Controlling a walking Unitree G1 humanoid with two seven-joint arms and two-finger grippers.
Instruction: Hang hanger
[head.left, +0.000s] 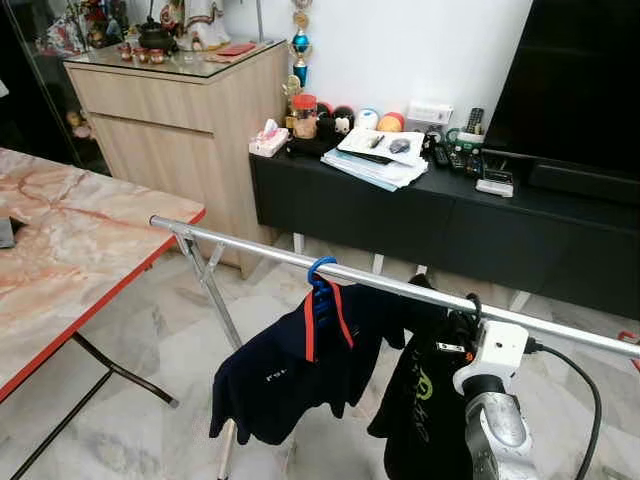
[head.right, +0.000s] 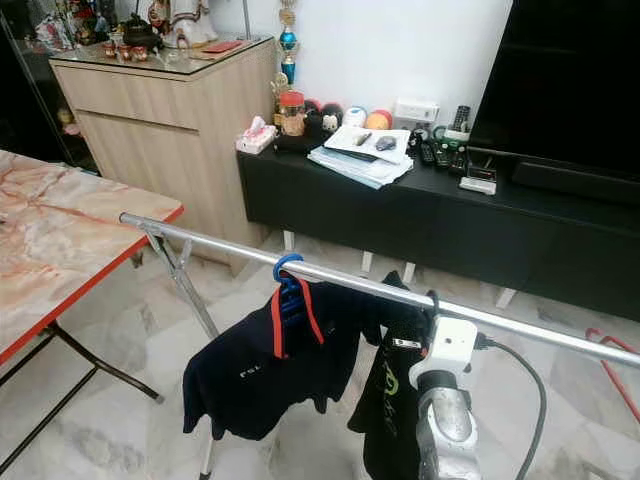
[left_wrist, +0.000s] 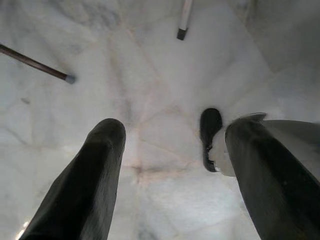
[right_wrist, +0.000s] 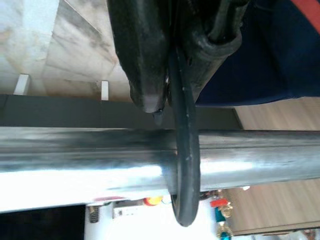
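A silver rail (head.left: 250, 250) crosses the view from left to right. On it hangs a blue hanger (head.left: 320, 272) carrying a navy shirt with red trim (head.left: 290, 365). To its right, a black hanger's hook (right_wrist: 184, 150) is looped over the rail (right_wrist: 90, 157), with a black garment with green print (head.left: 425, 390) below. My right gripper (right_wrist: 172, 75) is raised just under the rail and shut on that hook's stem; its white wrist (head.left: 497, 347) sits below the rail. My left gripper (left_wrist: 175, 130) hangs open over the marble floor.
A marble-topped folding table with a red edge (head.left: 70, 270) stands on the left. The rack's legs (head.left: 215, 300) slant down beside it. A black TV console (head.left: 450, 215) and a wooden cabinet (head.left: 170, 115) line the wall. A red tubular frame stands on the floor.
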